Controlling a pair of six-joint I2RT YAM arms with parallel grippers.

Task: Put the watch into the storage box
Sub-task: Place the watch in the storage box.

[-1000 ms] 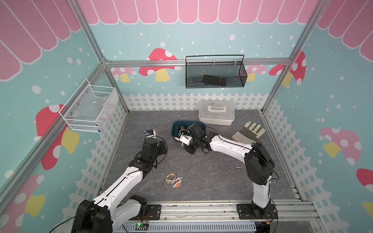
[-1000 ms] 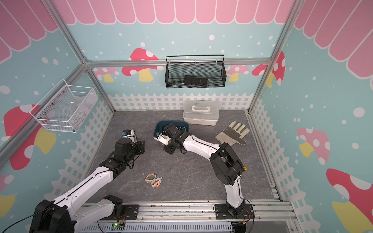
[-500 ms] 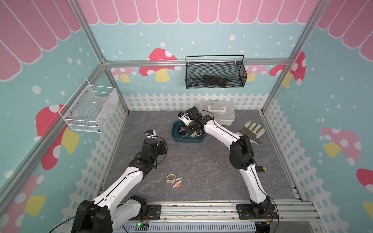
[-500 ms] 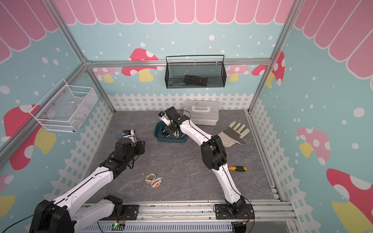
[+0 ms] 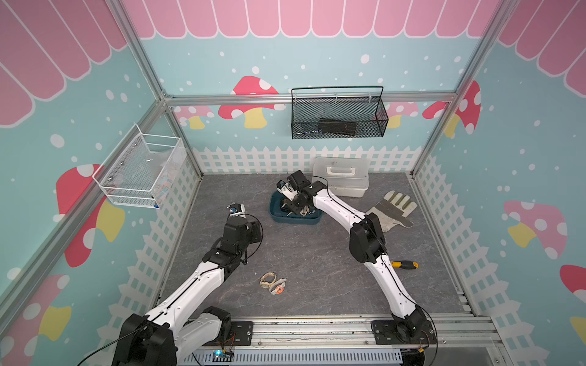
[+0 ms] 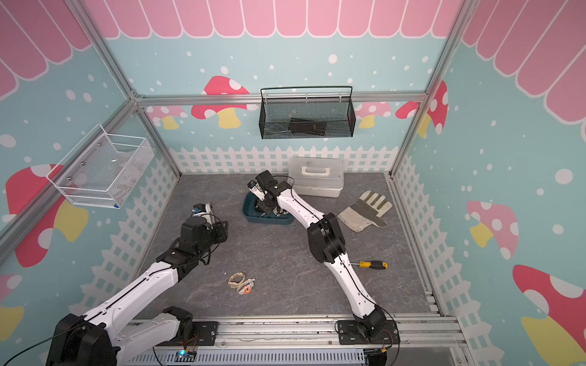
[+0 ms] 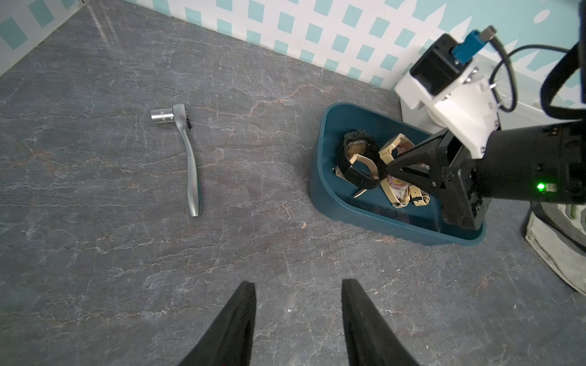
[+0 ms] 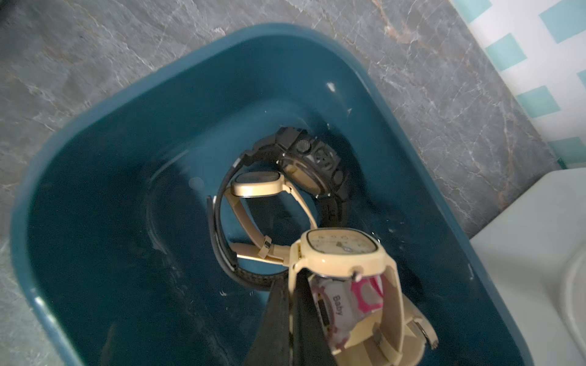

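The storage box is a dark teal tub near the back wall. My right gripper reaches down inside it, shut on the strap of a cream watch with a square face. Inside the box also lie a black watch, another cream watch and a pink-and-white one. My left gripper hovers open over bare table, short of the box, with nothing between its fingers. Two more watches lie on the table near the front.
A steel ratchet wrench lies left of the box. A white lidded case stands behind the box, a work glove to its right, a screwdriver beside the right arm. A black mesh basket and a white wire basket hang on the walls.
My right arm has swung from in front of the box to over it and lowered its shut gripper with the cream watch into it. The left arm has not moved.
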